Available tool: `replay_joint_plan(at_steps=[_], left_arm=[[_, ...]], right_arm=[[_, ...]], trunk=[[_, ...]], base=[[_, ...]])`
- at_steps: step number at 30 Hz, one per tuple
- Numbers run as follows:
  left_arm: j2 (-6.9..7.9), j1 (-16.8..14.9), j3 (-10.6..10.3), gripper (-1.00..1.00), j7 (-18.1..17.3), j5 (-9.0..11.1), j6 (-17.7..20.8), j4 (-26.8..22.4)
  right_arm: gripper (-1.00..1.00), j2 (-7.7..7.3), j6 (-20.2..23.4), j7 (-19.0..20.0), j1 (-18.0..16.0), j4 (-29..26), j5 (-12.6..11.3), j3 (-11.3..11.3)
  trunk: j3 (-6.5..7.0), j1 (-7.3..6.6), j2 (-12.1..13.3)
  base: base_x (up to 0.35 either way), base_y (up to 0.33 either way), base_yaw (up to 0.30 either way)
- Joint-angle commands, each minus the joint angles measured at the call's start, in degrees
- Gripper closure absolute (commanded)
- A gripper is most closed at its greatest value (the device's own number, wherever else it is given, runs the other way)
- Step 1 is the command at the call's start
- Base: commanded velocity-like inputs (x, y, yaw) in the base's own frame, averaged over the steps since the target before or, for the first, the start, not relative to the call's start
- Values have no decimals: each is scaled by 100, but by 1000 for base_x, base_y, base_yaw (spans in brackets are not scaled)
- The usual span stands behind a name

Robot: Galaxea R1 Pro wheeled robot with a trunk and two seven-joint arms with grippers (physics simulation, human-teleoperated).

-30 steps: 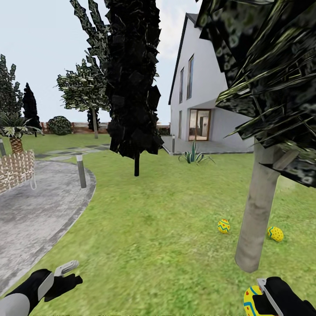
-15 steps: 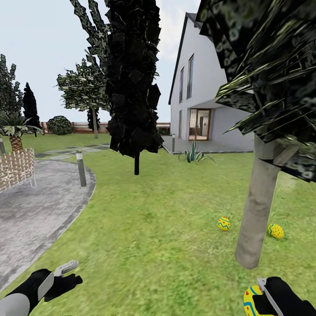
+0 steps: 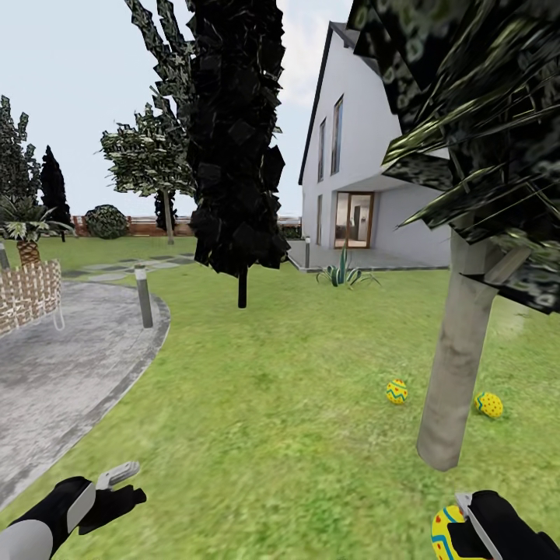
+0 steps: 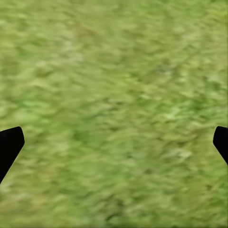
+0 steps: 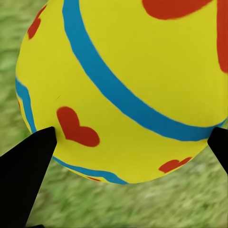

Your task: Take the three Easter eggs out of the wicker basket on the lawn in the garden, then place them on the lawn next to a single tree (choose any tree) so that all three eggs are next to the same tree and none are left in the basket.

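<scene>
Down at the lower left, the left gripper hangs low over the lawn with its fingers spread and nothing between them; from its own wrist camera the two dark fingertips sit at the far edges with bare grass between. Further left and back, a grey paved path curves past a short bollard, and a woven lattice piece is cut off by the edge, so what it belongs to is hard to say. A near-black tree on a thin trunk stands mid-lawn, with the white house behind it and a spiky plant by its terrace. No writing or labels can be read anywhere. Right of centre, one egg lies on the grass just left of the pale tree trunk, and a second egg lies just right of it; the leaves overhead run out of view. At the lower right the right gripper is clamped on the third egg, well in front of that trunk and cut off by the bottom edge. Its wrist camera shows this yellow egg up close, with blue bands and red hearts, pinched between dark fingertips.
</scene>
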Motion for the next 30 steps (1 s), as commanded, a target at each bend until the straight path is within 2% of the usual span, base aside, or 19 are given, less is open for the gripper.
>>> replay_joint_plan(at_steps=[1, 12, 19, 30], left_arm=[[1, -2, 7, -100, 3, 48, 39, -8], [1, -2, 7, -100, 4, 48, 39, -8], [-8, -2, 7, -100, 5, 48, 39, -8], [0, -2, 7, -100, 5, 48, 39, -8]], right_arm=[[100, 3, 25, 52, -2, -9, 62, -27], [100, 11, 15, 59, -2, -6, 44, -27], [100, 15, 7, 61, -2, 128, 28, -13], [100, 12, 15, 58, -2, 131, 36, -21]], trunk=[[-25, 22, -45], [-223, 263, -486], [-223, 263, -486], [-420, 505, -927]], base=[[0, 0, 0], [0, 0, 0], [0, 0, 0], [0, 0, 0]])
